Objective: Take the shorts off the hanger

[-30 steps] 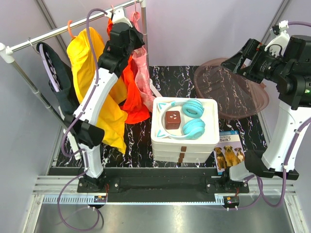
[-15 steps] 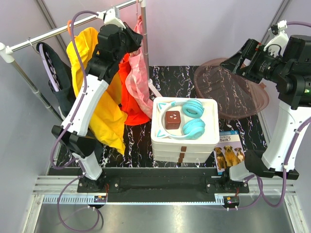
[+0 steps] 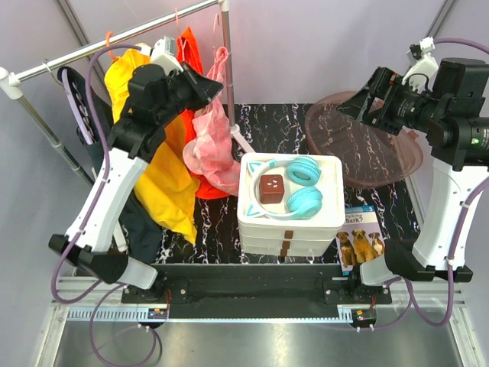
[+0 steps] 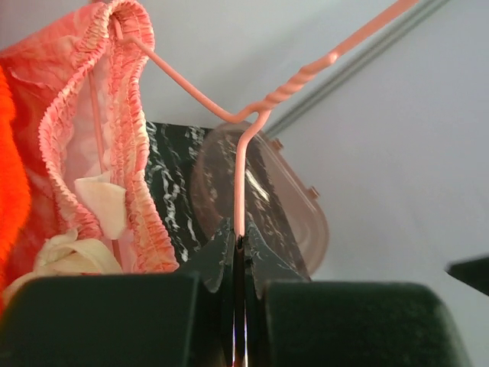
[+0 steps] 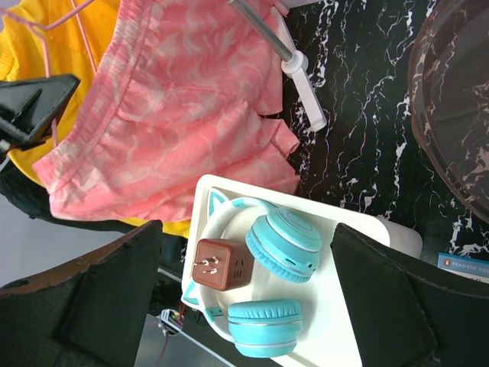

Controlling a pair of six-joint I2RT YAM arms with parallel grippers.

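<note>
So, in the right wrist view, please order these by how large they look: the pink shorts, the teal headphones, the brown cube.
1. pink shorts, clearly the largest.
2. teal headphones.
3. brown cube, the smallest.
The shorts may hang nearer the camera, so this says little about true size.

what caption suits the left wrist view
Left tool pinching the wire of the pink hanger, pink shorts hanging at left
</note>
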